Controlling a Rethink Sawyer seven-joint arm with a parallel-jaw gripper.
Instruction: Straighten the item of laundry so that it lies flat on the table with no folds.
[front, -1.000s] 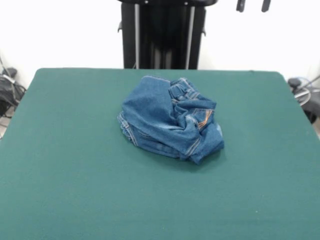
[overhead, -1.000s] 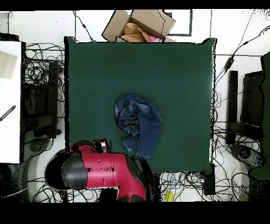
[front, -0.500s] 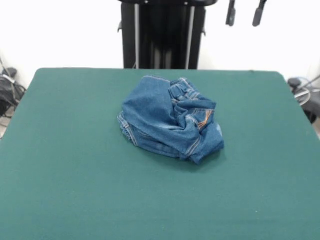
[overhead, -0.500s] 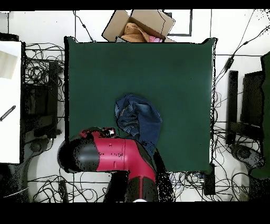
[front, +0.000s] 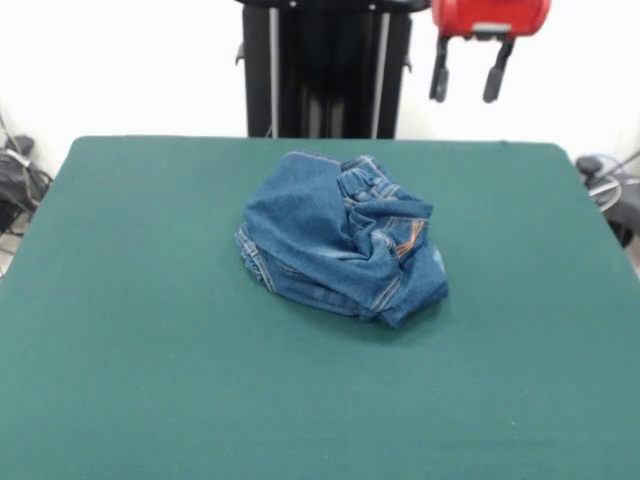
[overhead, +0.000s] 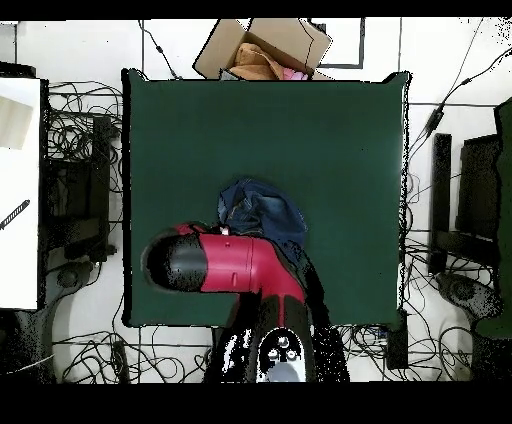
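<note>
While the crumpled blue denim jeans (front: 343, 237) sit bunched mid-way across the dark green cloth table (front: 140, 380), the red-and-black gripper (front: 467, 75) hangs above their far side, fingers spread and empty, presumably ready to descend.

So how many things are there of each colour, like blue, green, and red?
Blue: 1, the crumpled jeans
Green: 1, the table
Red and black: 1, the robot arm with its gripper, which hangs open above the table
Brown: 1, the cardboard box beyond the table
Total: 4
</note>
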